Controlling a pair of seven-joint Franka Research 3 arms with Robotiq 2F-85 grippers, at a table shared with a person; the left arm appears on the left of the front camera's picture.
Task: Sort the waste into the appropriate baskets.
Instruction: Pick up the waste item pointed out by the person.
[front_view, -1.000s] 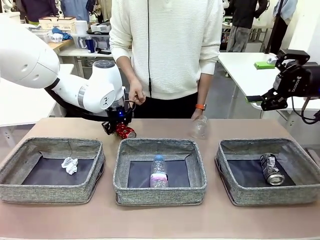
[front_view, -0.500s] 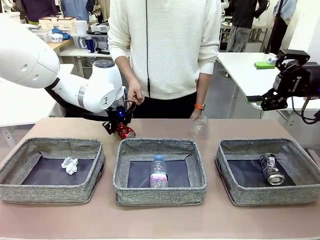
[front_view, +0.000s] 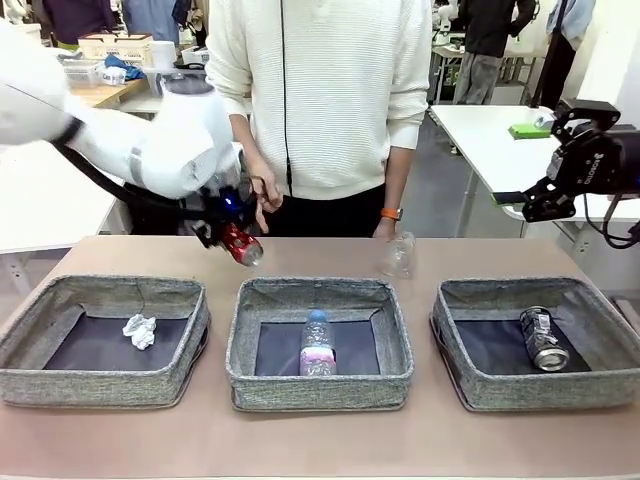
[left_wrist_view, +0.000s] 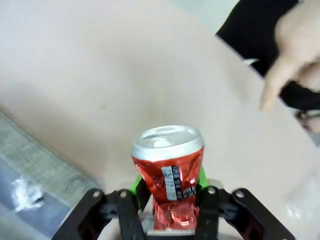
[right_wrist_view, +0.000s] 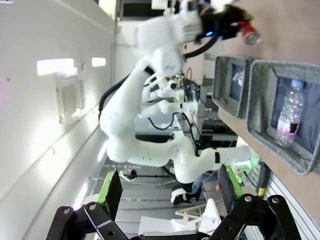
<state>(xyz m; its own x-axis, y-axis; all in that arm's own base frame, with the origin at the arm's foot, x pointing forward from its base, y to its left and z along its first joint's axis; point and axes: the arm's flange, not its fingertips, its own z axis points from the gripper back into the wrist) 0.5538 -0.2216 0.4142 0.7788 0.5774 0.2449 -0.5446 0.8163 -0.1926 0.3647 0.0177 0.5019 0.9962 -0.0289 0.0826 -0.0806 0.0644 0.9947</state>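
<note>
A crushed red can (front_view: 243, 246) hangs a little above the table's far side, behind the gap between the left and middle baskets. My left gripper (front_view: 228, 236) is shut on it. In the left wrist view the can (left_wrist_view: 167, 162) stands upright between the green pads of that gripper (left_wrist_view: 170, 200). The left basket (front_view: 100, 388) holds a crumpled white paper ball (front_view: 140, 330). A clear plastic bottle (front_view: 318, 343) lies in the middle basket (front_view: 320, 385). A crushed dark can (front_view: 543, 338) rests in the right basket (front_view: 540, 390). My right gripper (front_view: 535, 200) hovers high at the right and is open (right_wrist_view: 169, 190) with nothing in it.
A crushed clear plastic container (front_view: 398, 255) sits on the table behind the middle basket, with the person's hand (front_view: 385, 228) right above it. The person's other hand (front_view: 258, 195) hangs close to my left gripper. A white side table (front_view: 500, 150) stands at the back right.
My left gripper has closed on the red can and lifted it off the table, up and slightly left. The person has shifted a little left. The right arm is unmoved.
</note>
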